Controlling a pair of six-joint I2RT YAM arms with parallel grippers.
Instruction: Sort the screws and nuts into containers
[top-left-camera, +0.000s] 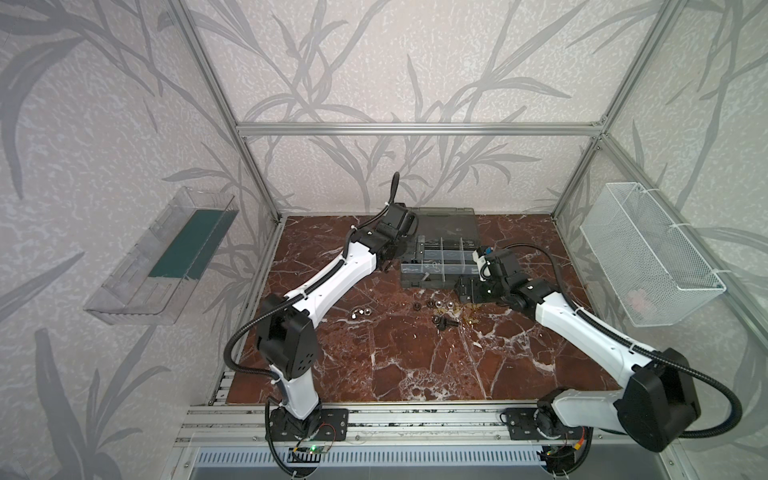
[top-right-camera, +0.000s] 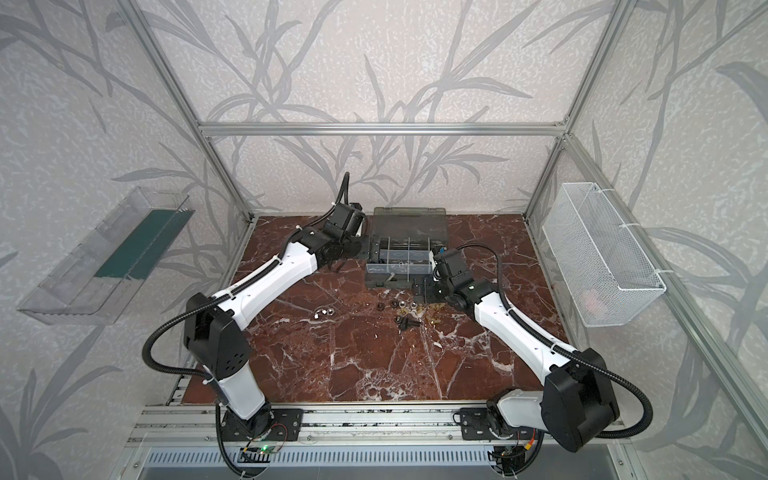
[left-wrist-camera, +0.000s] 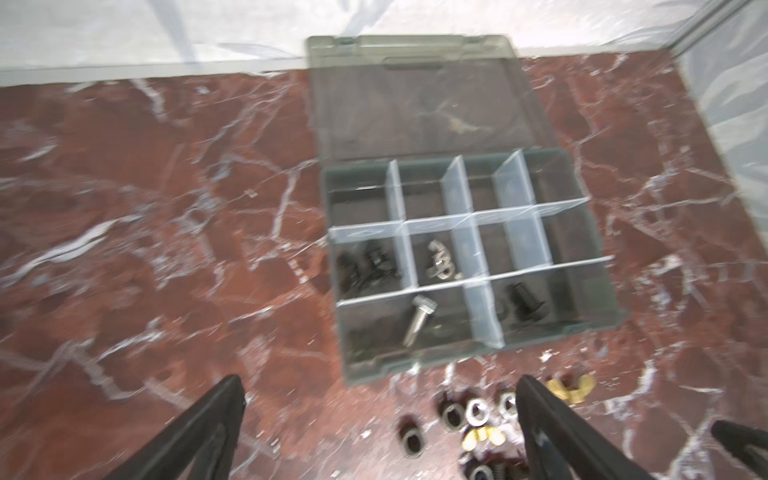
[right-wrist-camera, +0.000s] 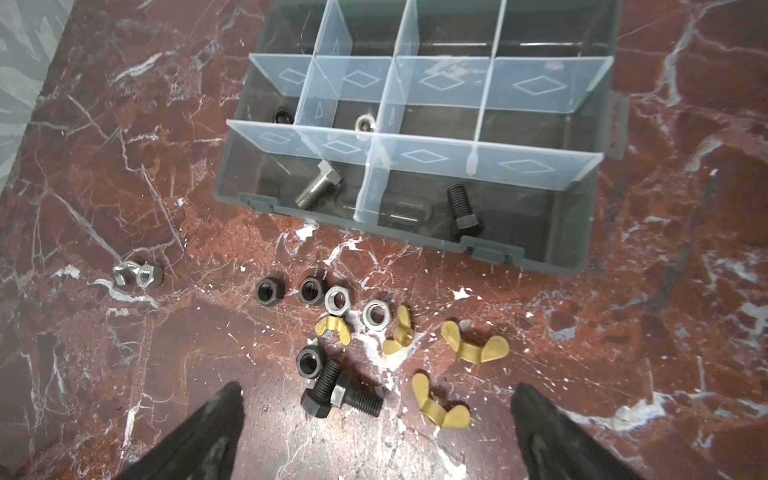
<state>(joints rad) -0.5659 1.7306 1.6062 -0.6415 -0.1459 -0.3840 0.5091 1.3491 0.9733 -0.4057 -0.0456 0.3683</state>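
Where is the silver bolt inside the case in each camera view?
Top view: silver bolt, near-left compartment of the case.
Top view: silver bolt, same compartment.
Left wrist: silver bolt, mid-picture.
Right wrist: silver bolt, compartment beside black bolt.
Shared landmark: the clear dividers.

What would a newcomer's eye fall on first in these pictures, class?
First, the dark grey plastic organiser case with clear dividers, lid open, at the back of the red marble tabletop. Its nearest row already holds a silver hex bolt and a black hex bolt. Next, the loose scatter just in front of it: brass wing nuts, black hex nuts, silver hex nuts and two crossed black bolts.
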